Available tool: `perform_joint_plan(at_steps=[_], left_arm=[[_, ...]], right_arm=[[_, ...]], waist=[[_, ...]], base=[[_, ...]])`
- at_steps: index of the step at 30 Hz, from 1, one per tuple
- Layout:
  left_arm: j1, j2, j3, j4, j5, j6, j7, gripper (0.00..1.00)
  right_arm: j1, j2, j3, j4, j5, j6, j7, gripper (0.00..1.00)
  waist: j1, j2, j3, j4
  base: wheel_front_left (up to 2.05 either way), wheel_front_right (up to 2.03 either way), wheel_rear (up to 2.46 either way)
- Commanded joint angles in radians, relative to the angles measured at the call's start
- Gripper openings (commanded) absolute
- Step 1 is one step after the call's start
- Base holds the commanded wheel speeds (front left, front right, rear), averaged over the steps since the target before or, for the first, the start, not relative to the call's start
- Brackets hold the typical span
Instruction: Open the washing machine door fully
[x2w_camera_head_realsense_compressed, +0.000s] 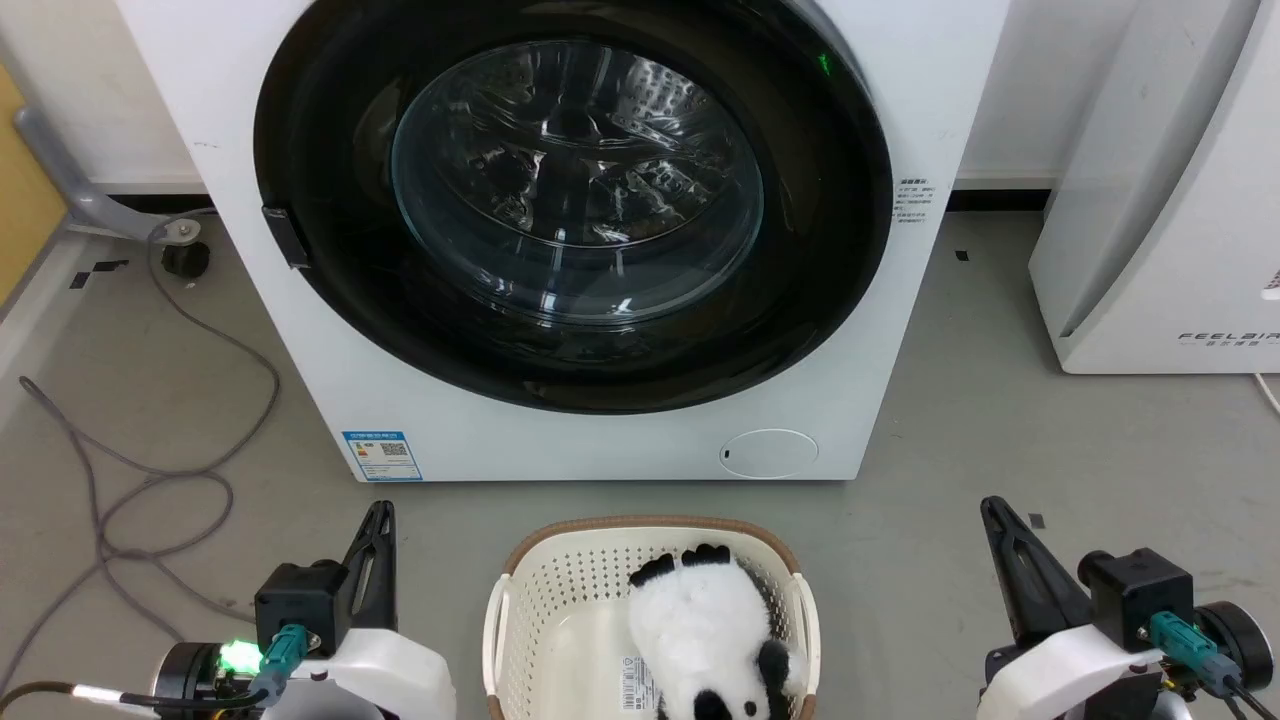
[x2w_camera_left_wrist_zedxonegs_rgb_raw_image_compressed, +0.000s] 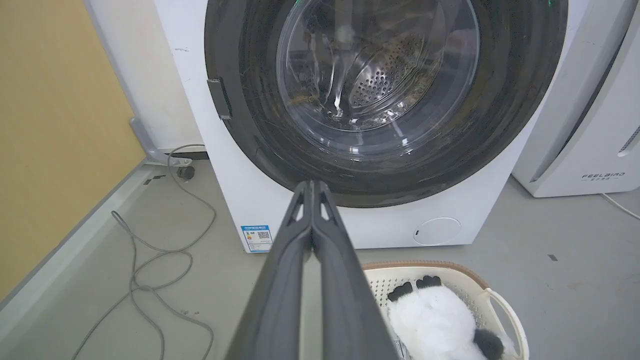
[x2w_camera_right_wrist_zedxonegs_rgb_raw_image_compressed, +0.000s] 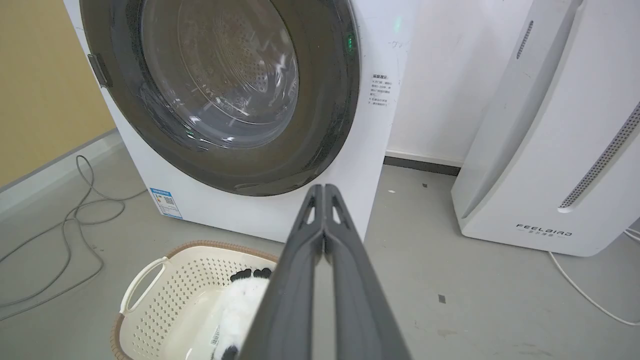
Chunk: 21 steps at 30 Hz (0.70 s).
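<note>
The white washing machine (x2w_camera_head_realsense_compressed: 600, 440) stands straight ahead with its round glossy black door (x2w_camera_head_realsense_compressed: 810, 260) lying flat against the front. The clear glass bowl (x2w_camera_head_realsense_compressed: 577, 180) bulges from the door's centre, and a small dark handle tab (x2w_camera_head_realsense_compressed: 285, 237) sits at its left edge. My left gripper (x2w_camera_head_realsense_compressed: 380, 512) rests low at the lower left, shut, well short of the machine. My right gripper (x2w_camera_head_realsense_compressed: 990, 508) rests low at the lower right, also shut and empty. In the wrist views the left gripper (x2w_camera_left_wrist_zedxonegs_rgb_raw_image_compressed: 312, 184) and right gripper (x2w_camera_right_wrist_zedxonegs_rgb_raw_image_compressed: 324, 187) show their fingers pressed together.
A cream laundry basket (x2w_camera_head_realsense_compressed: 520, 610) with a black-and-white plush panda (x2w_camera_head_realsense_compressed: 705, 625) stands on the floor between my arms, just before the machine. A grey cable (x2w_camera_head_realsense_compressed: 150, 480) loops on the left floor. A white slanted appliance (x2w_camera_head_realsense_compressed: 1160, 200) stands to the right.
</note>
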Motion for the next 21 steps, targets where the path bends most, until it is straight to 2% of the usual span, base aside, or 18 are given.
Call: perform_joint_plan(at_steps=[1, 5, 6, 16, 17, 18, 21], left_arm=[[-0.016, -0.001, 0.005, -0.006, 0.009, -0.006, 0.001, 0.00], [-0.016, -0.001, 0.005, -0.006, 0.009, -0.006, 0.001, 0.00], [0.000, -0.001, 0.002, -0.001, 0.006, 0.000, 0.001, 1.00], [-0.004, -0.001, -0.011, 0.013, -0.005, -0.005, -0.016, 1.00], [-0.004, -0.001, -0.012, 0.015, -0.006, -0.006, -0.018, 1.00], [-0.005, -0.001, -0.014, 0.017, -0.008, -0.007, -0.020, 1.00], [-0.006, -0.001, -0.018, 0.020, -0.012, -0.008, -0.026, 1.00]], right_arm=[[-0.014, 0.000, 0.001, -0.005, -0.008, 0.001, 0.001, 0.00], [-0.014, 0.000, 0.001, -0.005, -0.008, 0.001, 0.001, 0.00], [0.000, 0.000, 0.001, -0.001, 0.001, 0.000, 0.000, 1.00], [0.007, 0.000, 0.004, 0.006, 0.015, 0.000, -0.015, 1.00], [0.008, 0.000, 0.005, 0.006, 0.017, 0.000, -0.018, 0.21], [0.009, 0.000, 0.005, 0.007, 0.019, 0.000, -0.020, 0.00], [0.011, 0.000, 0.004, 0.010, 0.025, 0.000, -0.026, 0.00]], waist=[[-0.0001, -0.0001, 0.000, 0.000], [-0.0001, -0.0001, 0.000, 0.000], [0.0000, -0.0001, 0.000, 0.000], [0.0000, -0.0001, 0.000, 0.000], [0.0000, -0.0001, -0.001, 0.001], [0.0000, -0.0001, -0.001, 0.001], [0.0000, -0.0001, -0.001, 0.002]], base=[[0.00, 0.00, 0.00], [0.00, 0.00, 0.00], [0.00, 0.00, 0.00], [0.00, 0.00, 0.00], [0.00, 0.00, 0.00], [0.00, 0.00, 0.00], [0.00, 0.00, 0.00]])
